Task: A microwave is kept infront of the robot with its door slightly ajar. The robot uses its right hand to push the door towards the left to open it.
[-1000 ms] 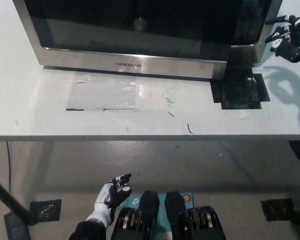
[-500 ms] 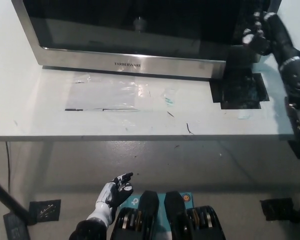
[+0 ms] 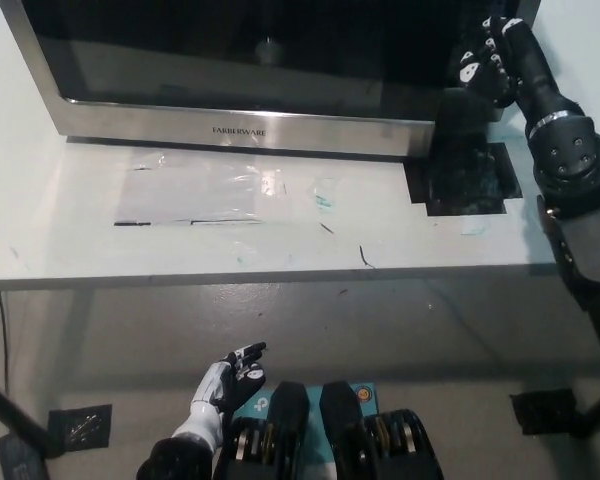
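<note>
The microwave [image 3: 230, 132] stands at the back of the white table [image 3: 280, 240], its steel-framed door with dark glass facing me. My black right hand [image 3: 483, 62] is at the door's right edge, beside the dark gap there, open with loosely bent fingers and holding nothing. Whether it touches the door edge I cannot tell. Its forearm [image 3: 570, 170] runs down the right side of the view. Low down, below the table's front edge, my white left hand [image 3: 230, 382] rests open.
A black square patch [image 3: 462, 180] lies on the table under the microwave's right corner. Shiny clear tape [image 3: 230, 190] covers the tabletop in front of the door. Grey floor with dark floor markers [image 3: 78, 426] shows below the table edge.
My right hand has swung in from the right of the microwave to the door's right edge. The whole picture has shifted slightly left with the camera. The left hand has stayed put.
</note>
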